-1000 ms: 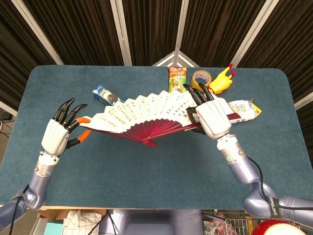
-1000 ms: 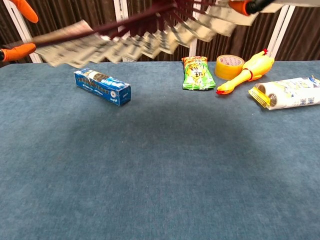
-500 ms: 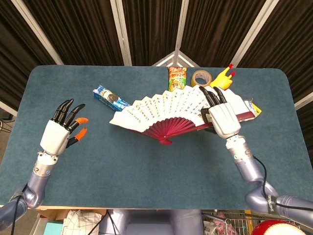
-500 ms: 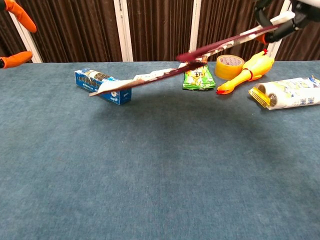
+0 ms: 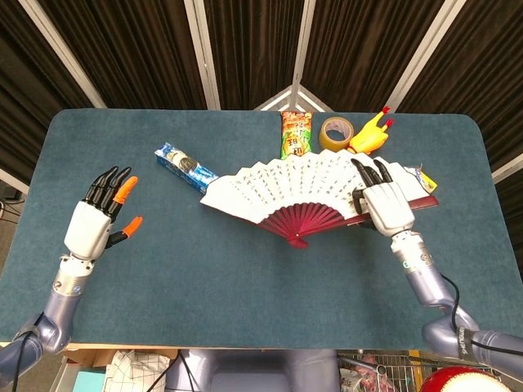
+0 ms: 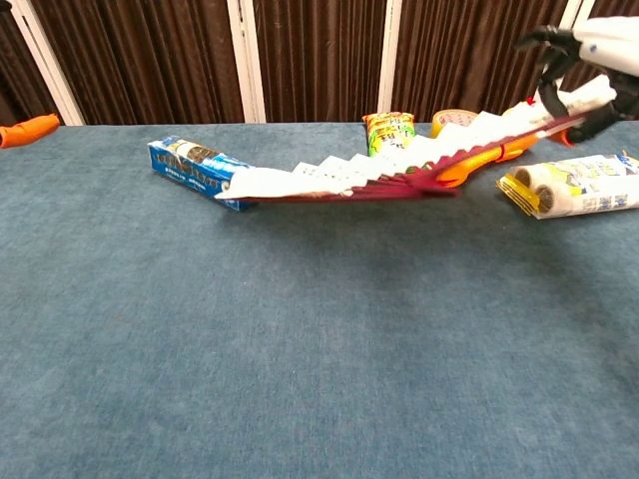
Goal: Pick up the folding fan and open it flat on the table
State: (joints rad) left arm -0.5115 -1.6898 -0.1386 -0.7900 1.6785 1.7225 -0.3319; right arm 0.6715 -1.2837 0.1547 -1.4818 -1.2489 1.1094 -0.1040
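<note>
Paper pleated fan (image 5: pixel 290 189), spread semicircle, r. hand (image 5: pixel 384 204) gripping

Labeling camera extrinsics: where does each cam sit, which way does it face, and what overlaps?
Head view: high above the near edge, looking down on the table; both arms, left hand, right hand show.
Chest view: low, near table height, facing the curtains; only right hand and a left fingertip show.
Shared: folding fan, blue box.

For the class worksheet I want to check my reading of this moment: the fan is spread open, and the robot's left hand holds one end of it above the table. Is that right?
Not quite. The folding fan is spread open and held above the table, but the right hand grips its end. The left hand is off to the side, holding nothing. The head view shows this.
</note>
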